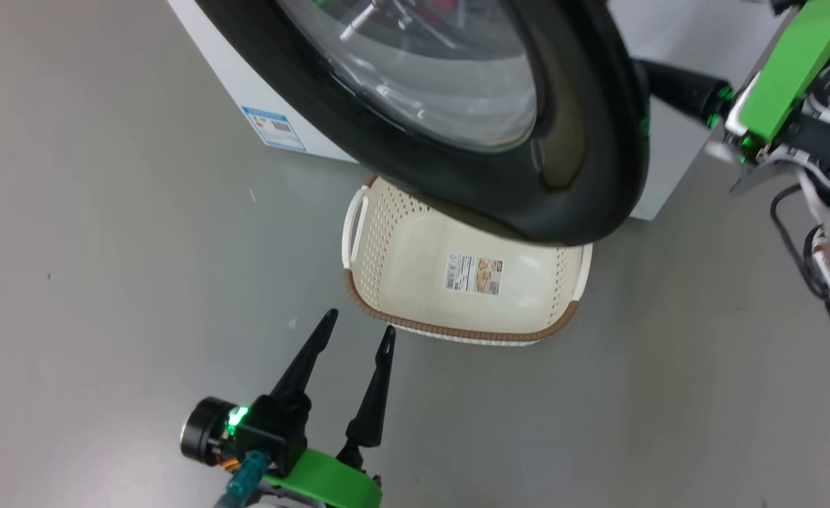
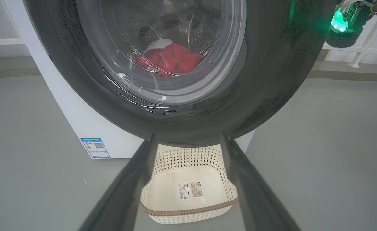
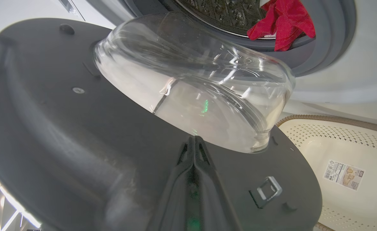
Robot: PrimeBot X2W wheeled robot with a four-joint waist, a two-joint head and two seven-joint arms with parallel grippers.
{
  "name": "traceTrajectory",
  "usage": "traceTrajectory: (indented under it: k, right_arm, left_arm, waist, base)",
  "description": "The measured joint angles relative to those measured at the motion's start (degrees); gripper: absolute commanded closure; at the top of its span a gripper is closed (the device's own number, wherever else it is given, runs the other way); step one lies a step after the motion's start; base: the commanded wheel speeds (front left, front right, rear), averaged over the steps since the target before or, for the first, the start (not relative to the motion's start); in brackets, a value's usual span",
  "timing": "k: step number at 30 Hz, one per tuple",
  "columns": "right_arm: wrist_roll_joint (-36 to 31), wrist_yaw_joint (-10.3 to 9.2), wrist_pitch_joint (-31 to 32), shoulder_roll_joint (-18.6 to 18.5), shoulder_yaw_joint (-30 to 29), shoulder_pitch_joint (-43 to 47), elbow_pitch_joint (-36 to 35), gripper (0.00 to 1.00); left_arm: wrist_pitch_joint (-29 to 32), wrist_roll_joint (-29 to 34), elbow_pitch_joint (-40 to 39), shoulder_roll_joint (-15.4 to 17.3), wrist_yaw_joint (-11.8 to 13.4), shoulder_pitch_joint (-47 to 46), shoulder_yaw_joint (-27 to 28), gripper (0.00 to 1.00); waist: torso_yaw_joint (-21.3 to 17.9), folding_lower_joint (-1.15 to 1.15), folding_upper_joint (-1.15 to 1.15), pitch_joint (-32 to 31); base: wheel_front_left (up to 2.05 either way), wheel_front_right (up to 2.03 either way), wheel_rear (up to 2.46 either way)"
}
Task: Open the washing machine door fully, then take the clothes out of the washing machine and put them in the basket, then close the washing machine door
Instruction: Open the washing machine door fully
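I see the washing machine door (image 1: 570, 141) standing partly open above the basket (image 1: 401, 233) on the floor (image 1: 104, 282), with the clothes (image 3: 281, 22) inside the washing machine (image 3: 336, 64). My right pincer (image 3: 194, 141), pressed together, meets the door's inner face. My left pincer (image 1: 358, 335) is spread beside the basket.

Door (image 1: 584, 141): cut off by the top edge in the head view. Its black rim covers the part of the basket (image 1: 457, 328) farthest from the left pincer (image 1: 360, 323). In the left wrist view, that pincer's fingers (image 2: 124, 192) hide both sides of the basket.

Right pincer (image 3: 194, 141): in the head view its tips are lost behind the door rim. In its own view the tips lie against or just off the door's inner face; cannot tell if they touch.

Clothes (image 3: 281, 22): ahead of the right pincer, cut off by the top edge.

Label (image 1: 473, 274) and sticker (image 1: 274, 128): print too small to read.
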Motion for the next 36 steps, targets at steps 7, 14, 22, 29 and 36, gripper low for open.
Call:
traceTrajectory:
  k: [7, 14, 22, 29, 36]
  right_arm:
    - [0.9, 0.00, 1.2, 0.9, 0.3, 4.3, -2.1, 1.00]
    - [0.9, 0.00, 2.5, 1.8, 1.1, 6.5, -4.0, 1.00]
    - [1.2, 0.00, 2.9, 3.0, 1.6, 8.6, -5.4, 1.00]
    - [-0.3, 0.00, -0.7, 2.9, 0.8, 10.2, -6.5, 0.00]
    - [-2.7, 0.00, -6.1, 2.0, -0.9, 13.4, -6.8, 0.00]
  left_arm:
    - [0.0, 0.7, 0.0, 0.0, -0.6, 2.7, 1.5, 0.00]
    - [0.0, 0.7, 0.0, 0.0, -0.6, 3.2, 1.9, 0.00]
    - [0.0, 0.9, -0.1, 0.0, -0.8, 3.5, 2.2, 0.00]
    - [0.0, 0.9, -0.1, 0.0, -1.2, 3.7, 2.7, 0.00]
    - [0.0, 1.2, 0.0, 0.0, -2.1, 3.9, 3.6, 0.00]
  waist:
    - [0.2, 0.00, 0.00, -2.9]
    - [0.4, 0.00, 0.00, -3.9]
    - [0.0, 0.00, 0.00, -4.5]
    - [-0.6, 0.00, 0.00, -4.9]
    - [-2.1, 0.00, 0.00, -5.2]
  base:
    - [0.00, 0.00, 0.00]
    - [0.00, 0.00, 0.00]
    - [0.00, 0.00, 0.00]
    - [0.00, 0.00, 0.00]
    - [0.00, 0.00, 0.00]
